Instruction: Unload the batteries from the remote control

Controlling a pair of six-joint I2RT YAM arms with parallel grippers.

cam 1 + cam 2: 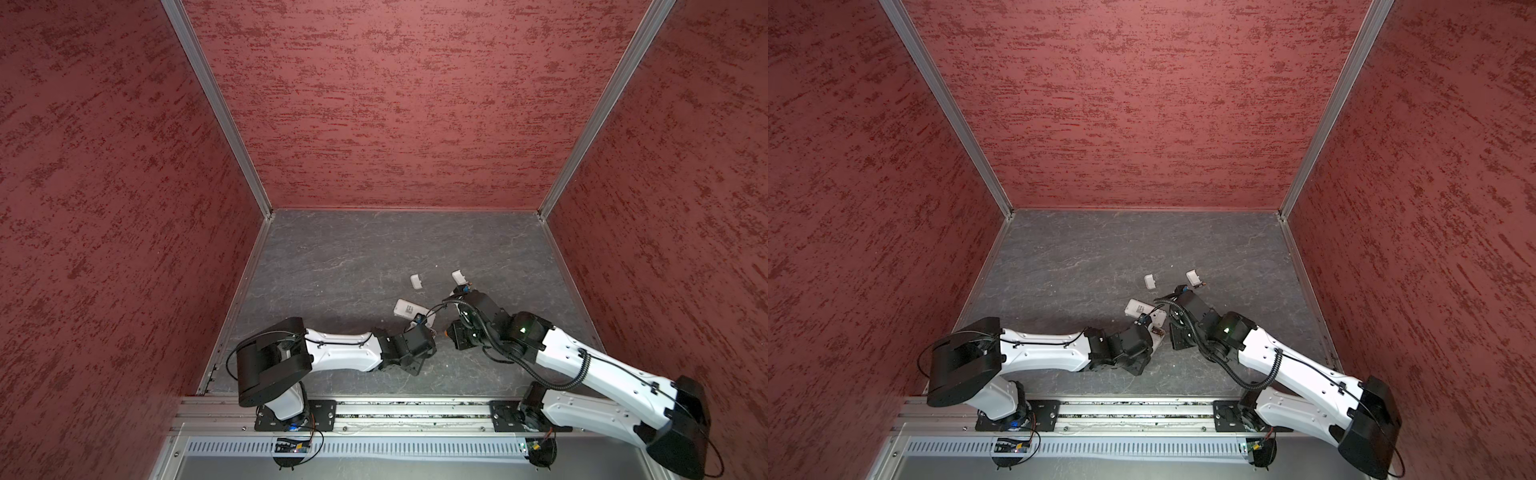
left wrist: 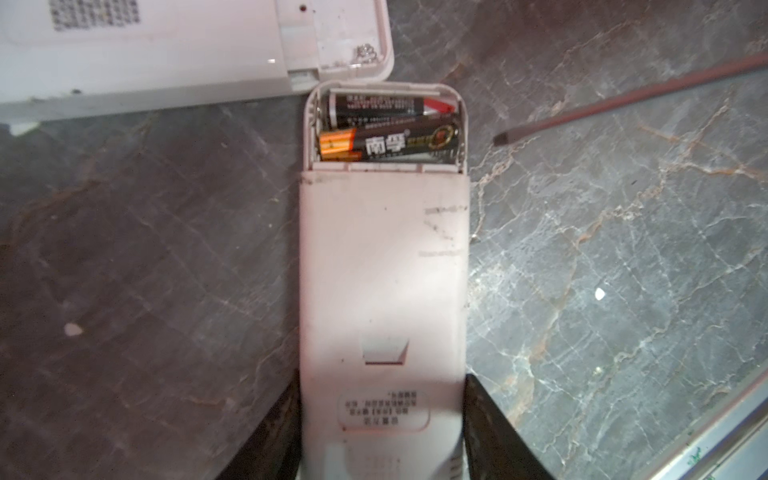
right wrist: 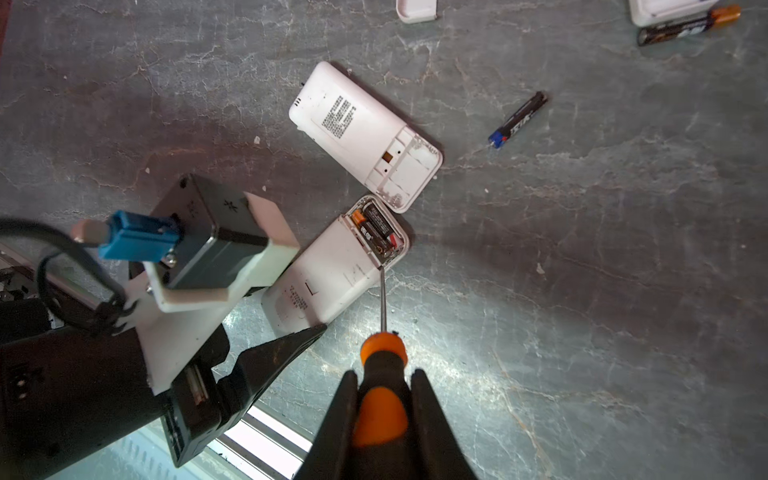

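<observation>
Right fingers (image 3: pixel 430 415) clamp screwdriver (image 3: pixel 380 411), tip just beside bay (image 2: pixel 308 124) | left fingers (image 2: pixel 486 432) pinch remote (image 2: pixel 382 270) on worktop (image 2: pixel 623 249) | batteries (image 2: pixel 390 141): two seated in open bay | light, stiff, slick; lever under an exposed end.

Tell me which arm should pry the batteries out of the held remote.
Right. The right gripper holds the screwdriver, tip close to the exposed batteries; the left gripper is clamped on the remote, steadying it.

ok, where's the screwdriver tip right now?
Right wrist view: the screwdriver, clamped in the right gripper, has its tip just beside the open battery compartment of the remote held by the left gripper.
</observation>
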